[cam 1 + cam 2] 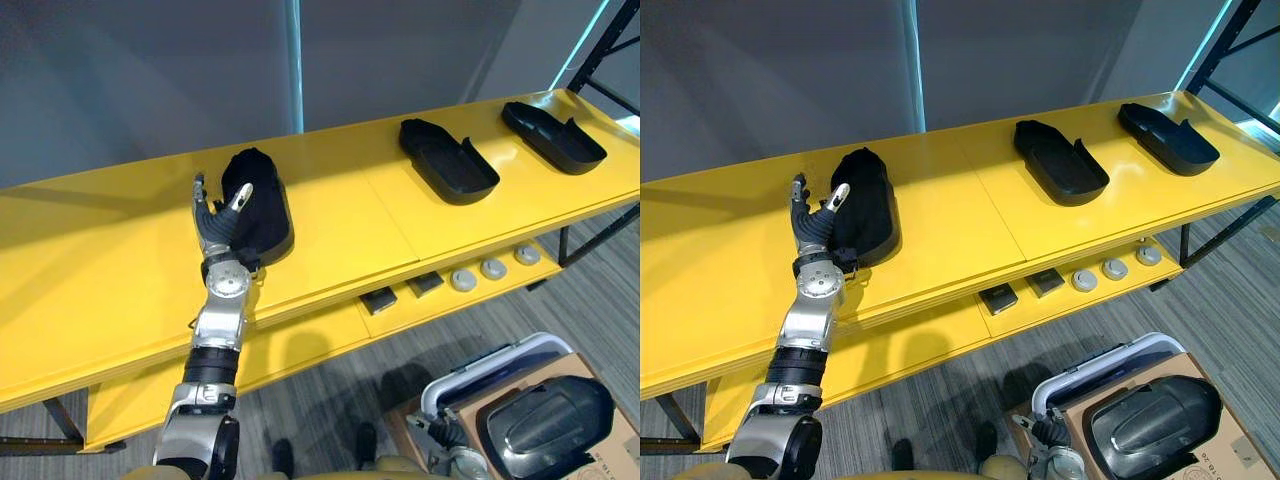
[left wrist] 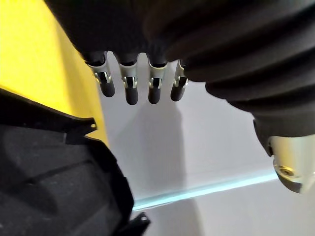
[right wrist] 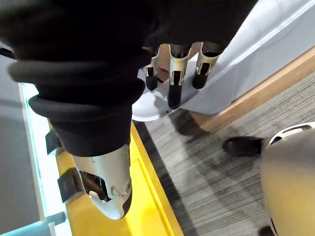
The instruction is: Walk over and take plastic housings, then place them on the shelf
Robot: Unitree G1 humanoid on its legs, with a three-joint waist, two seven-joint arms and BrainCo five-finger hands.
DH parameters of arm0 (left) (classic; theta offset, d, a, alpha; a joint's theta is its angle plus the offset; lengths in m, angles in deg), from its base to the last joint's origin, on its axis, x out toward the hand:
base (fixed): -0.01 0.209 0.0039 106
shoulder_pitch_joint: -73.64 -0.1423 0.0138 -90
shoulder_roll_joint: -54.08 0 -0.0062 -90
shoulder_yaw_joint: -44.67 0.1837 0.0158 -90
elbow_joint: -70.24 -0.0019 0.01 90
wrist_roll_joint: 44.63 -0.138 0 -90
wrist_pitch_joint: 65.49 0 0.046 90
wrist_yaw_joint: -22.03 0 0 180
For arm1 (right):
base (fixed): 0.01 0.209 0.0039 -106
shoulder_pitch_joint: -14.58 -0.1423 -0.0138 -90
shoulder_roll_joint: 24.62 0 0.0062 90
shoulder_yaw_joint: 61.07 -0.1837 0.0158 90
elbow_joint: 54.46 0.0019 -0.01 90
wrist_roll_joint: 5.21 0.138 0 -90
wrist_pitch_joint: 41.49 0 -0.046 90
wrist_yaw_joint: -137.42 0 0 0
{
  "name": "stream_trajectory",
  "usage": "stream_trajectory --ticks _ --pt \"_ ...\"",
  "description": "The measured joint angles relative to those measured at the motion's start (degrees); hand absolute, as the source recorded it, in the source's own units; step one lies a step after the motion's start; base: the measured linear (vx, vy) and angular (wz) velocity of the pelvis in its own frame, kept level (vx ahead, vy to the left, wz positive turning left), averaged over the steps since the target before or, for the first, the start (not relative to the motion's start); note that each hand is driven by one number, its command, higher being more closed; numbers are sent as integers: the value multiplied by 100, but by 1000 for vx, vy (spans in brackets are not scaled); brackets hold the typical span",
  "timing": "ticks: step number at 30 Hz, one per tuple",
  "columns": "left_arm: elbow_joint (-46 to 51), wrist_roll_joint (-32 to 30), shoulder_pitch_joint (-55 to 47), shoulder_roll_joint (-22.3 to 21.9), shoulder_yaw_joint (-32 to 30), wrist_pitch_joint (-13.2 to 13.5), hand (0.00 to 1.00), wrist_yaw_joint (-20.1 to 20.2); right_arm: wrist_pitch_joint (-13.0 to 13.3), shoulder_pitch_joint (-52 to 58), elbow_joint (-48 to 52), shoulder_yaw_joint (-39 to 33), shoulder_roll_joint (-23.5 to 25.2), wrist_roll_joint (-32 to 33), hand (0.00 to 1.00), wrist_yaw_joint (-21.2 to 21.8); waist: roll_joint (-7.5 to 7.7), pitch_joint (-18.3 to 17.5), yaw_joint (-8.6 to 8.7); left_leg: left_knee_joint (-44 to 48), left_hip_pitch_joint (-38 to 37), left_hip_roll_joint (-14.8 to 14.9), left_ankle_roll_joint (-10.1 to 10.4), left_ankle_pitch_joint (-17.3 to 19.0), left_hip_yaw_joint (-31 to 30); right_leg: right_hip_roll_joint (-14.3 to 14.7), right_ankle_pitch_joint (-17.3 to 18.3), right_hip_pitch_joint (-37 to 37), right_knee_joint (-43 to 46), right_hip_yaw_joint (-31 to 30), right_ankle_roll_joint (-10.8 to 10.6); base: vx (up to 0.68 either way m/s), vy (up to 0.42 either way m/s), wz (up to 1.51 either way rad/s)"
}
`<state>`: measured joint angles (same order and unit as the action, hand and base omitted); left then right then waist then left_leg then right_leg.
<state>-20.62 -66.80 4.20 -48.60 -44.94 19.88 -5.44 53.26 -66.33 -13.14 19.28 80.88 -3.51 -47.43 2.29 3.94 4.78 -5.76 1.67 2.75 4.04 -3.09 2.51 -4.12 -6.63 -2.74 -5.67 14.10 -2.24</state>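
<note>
Just beside left robot hand point(image 1: 213, 230), blk plastic housing point(image 1: 266, 200), on yellow shelf point(image 1: 350, 220)

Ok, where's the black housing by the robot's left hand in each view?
Left eye view: housing on the yellow shelf, left of centre, beside the left hand.
Right eye view: same spot, slightly further left.
Left wrist view: the dark bulk close up, against the yellow.
Right wrist view: a yellow shelf edge and grey floor.
Shared landmark: the yellow shelf.
</note>
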Motion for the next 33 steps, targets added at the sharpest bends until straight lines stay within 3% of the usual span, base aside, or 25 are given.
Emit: stream_trajectory --ticks 3,4,12,20,33 --pt "852 -561 -550 -274 473 59 0 46 63 82 -7 -4 1 7 0 -1 -2 -1 -107 -3 11 2 2 3 -23 2 19 0 1 3 -2 6 4 2" --pt "1061 -652 -813 -346 643 132 100 126 92 108 -9 -3 1 9 0 -1 -2 -2 -124 -4 15 4 2 3 -32 4 32 0 2 5 -8 8 4 4" --pt "1165 -775 -2006 -537 1103 514 100 422 161 197 -4 3 0 51 0 -26 0 -6 -254 -8 48 19 6 42 -28 14 52 9 3 3 -27 -4 1 0" --pt "990 -766 -2721 -291 1211 748 100 646 150 253 26 65 20 52 0 -137 16 -43 -339 -9 -72 30 22 22 75 21 124 125 1 15 -72 -1 1 0" --pt "-191 -773 -2450 -188 1017 618 100 720 136 265 19 112 17 49 0 -147 56 -185 -380 -11 -22 29 32 29 76 23 126 25 -22 7 -70 0 0 0"
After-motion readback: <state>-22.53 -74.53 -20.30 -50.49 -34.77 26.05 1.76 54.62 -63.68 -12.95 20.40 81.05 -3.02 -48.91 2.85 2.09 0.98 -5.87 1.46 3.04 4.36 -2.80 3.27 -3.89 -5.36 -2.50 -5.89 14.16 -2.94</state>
